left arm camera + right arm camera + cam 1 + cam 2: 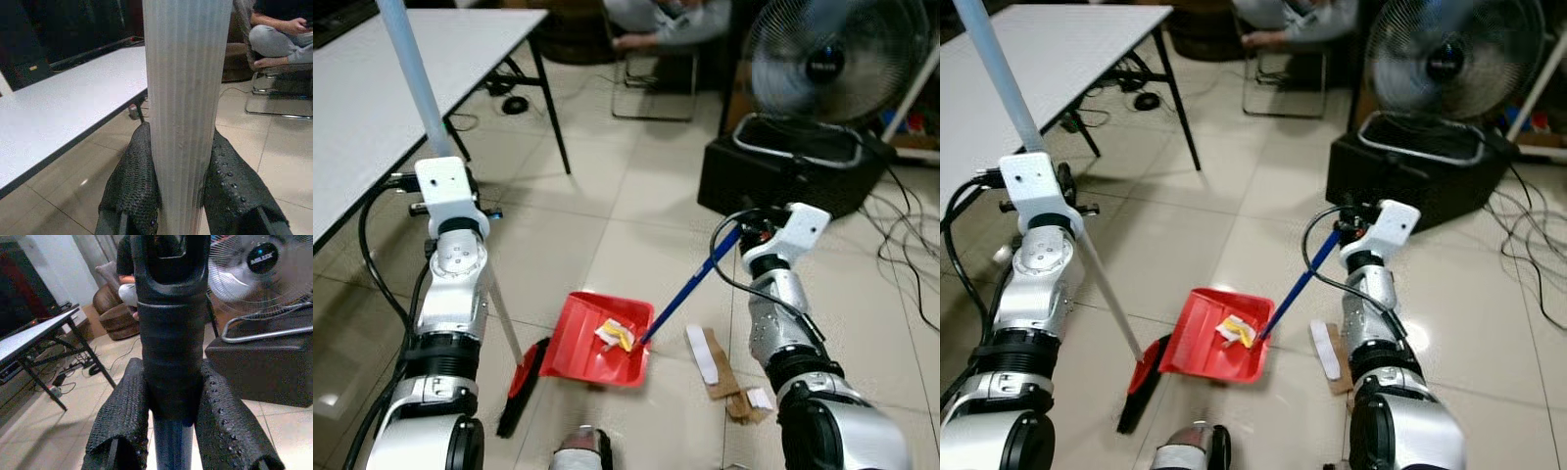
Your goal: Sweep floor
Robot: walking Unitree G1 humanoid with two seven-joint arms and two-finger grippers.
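- A dustpan (597,343) is lying on the floor (607,215) between the two arms, with scraps of paper (615,335) sitting in it.
- A broom head (522,384) is resting on the floor just left of the dustpan, touching its edge.
- Pieces of cardboard (724,372) are lying on the floor just right of the dustpan.
- A table (401,88) is standing to the left.
- A fan (832,59) is sitting on a box (783,176) to the right, behind the dustpan.
- A person (666,20) is sitting on a chair (651,88) at the back.
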